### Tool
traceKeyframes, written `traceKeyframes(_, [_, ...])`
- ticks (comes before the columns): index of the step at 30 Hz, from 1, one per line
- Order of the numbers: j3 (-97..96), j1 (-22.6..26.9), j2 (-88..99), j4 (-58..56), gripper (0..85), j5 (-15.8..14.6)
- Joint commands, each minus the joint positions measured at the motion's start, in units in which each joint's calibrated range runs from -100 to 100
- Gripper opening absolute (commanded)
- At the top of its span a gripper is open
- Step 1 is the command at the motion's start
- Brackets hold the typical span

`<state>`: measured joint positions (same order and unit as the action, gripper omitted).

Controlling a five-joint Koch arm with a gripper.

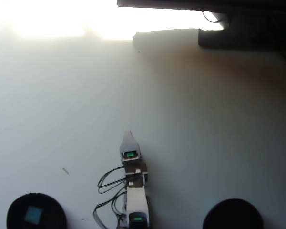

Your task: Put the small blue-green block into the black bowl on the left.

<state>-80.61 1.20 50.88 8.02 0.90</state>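
Block (33, 214), pale teal and square, lies inside black bowl (14, 210); pincer (128, 134) state unreadable.

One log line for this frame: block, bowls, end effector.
block: in left bowl | right bowl: empty | end effector: mid-table, holding nothing, open/shut unclear

A matt black finish was seen on both bowls (9, 212) (233, 214), a soft, foam-like surface on the block (33, 215), pale smooth plastic on the gripper (128, 135), and a smooth, faintly sheened table (205, 124).
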Motion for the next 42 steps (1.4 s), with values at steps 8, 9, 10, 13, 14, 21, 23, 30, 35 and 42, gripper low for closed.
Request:
traceKeyframes(8, [0.2, 0.0, -0.59, -0.04, 48.3, 0.0])
traceKeyframes(9, [0.2, -0.05, -0.59, -0.04, 48.3, -0.05])
traceKeyframes(10, [0.2, -0.1, -0.59, -0.04, 48.3, -0.1])
traceKeyframes(13, [0.2, -0.15, -0.59, -0.04, 48.3, -0.24])
traceKeyframes(14, [0.2, -0.2, -0.59, -0.04, 48.3, -0.24])
traceKeyframes(21, [0.2, -0.68, -0.59, 0.05, 48.2, -0.29])
traceKeyframes(23, [0.2, -0.63, -0.59, 0.05, 48.2, -0.29])
traceKeyframes(30, [0.2, -0.59, -0.59, 0.05, 48.3, -0.24])
traceKeyframes(35, [0.2, -0.59, -0.59, 0.05, 48.3, -0.2])
traceKeyframes(42, [0.2, -0.59, -0.59, 0.05, 48.3, -0.2])
